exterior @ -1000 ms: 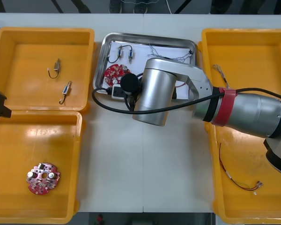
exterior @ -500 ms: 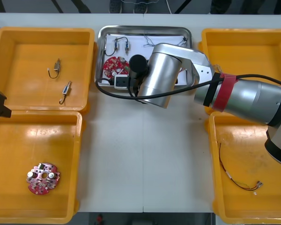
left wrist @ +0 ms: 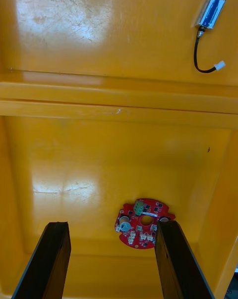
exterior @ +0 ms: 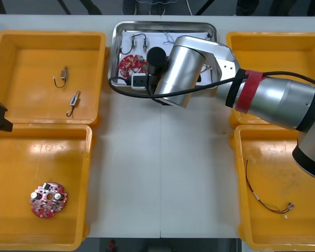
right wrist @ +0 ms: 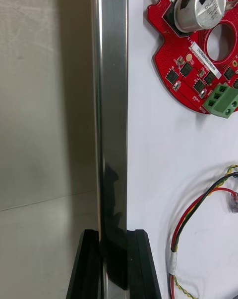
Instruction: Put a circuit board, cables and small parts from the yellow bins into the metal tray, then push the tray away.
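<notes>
The metal tray (exterior: 117, 32) lies at the table's far edge, white inside, holding a red circuit board (exterior: 132, 64), cables and small metal parts (exterior: 145, 43). My right arm (exterior: 181, 68) reaches over its near side. In the right wrist view my right gripper (right wrist: 113, 235) is shut on the tray's rim (right wrist: 111, 106), one finger on each side, with the circuit board (right wrist: 196, 66) and a red and yellow cable (right wrist: 196, 220) inside. My left gripper (left wrist: 114, 259) hangs open over the near left yellow bin (left wrist: 74, 170), above another circuit board (left wrist: 143, 223).
Two small metal parts (exterior: 62, 77) (exterior: 74, 102) lie in the far left bin (exterior: 21, 39). The near left bin (exterior: 10, 157) holds a circuit board (exterior: 48, 200). A red cable (exterior: 268, 202) lies in the near right bin (exterior: 241, 173). Bare table (exterior: 163, 168) spreads between the bins.
My right arm has moved away from me, and the tray has slid with it to the table's far edge. The left arm has stayed put.
</notes>
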